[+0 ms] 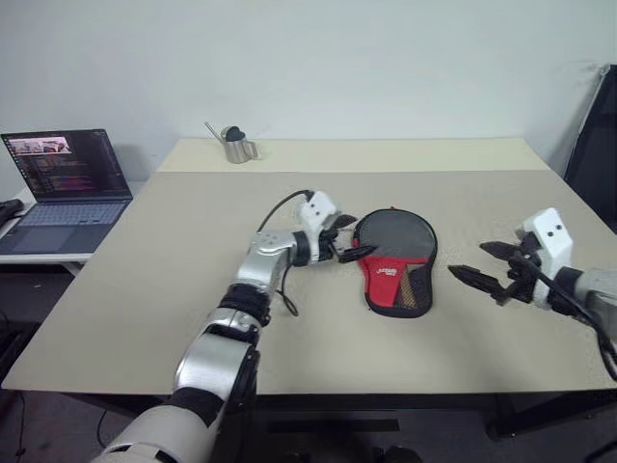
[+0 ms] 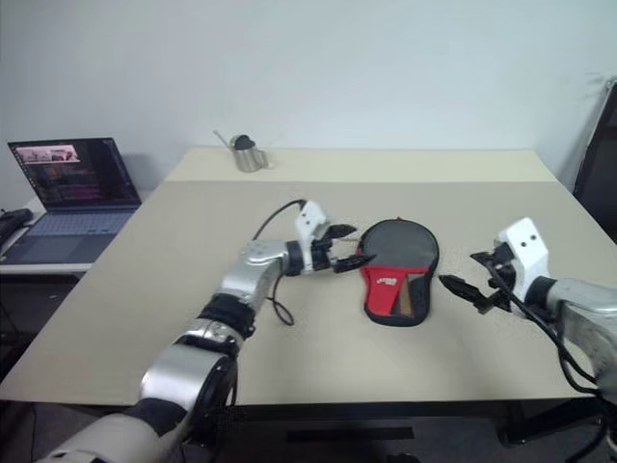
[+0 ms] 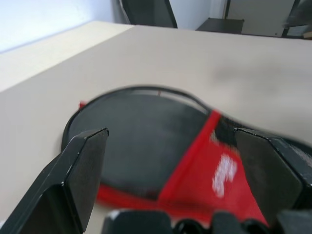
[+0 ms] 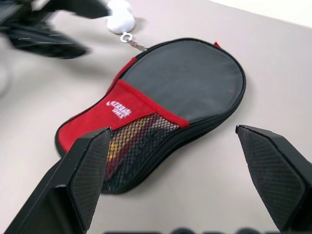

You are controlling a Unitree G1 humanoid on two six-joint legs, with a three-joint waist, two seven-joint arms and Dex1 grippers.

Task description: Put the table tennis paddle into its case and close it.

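The case (image 1: 395, 256) lies flat in the middle of the table, its black round part toward the far side and its red lettered part with the mesh pocket (image 4: 141, 146) toward me. Its seam looks shut all around. The paddle is hidden; something wooden and red shows faintly behind the mesh. A white fluffy ball (image 4: 121, 17) hangs off the zipper at the case's left edge. My left gripper (image 1: 352, 238) hovers open just left of the case, beside that ball. My right gripper (image 1: 468, 259) is open to the right of the case, apart from it, pointing at it.
An open laptop (image 1: 67, 183) sits on a lower side table at the left. A small metal cup (image 1: 236, 145) stands near the far edge of the beige table (image 1: 145, 289). A dark chair (image 1: 593, 135) stands at the far right.
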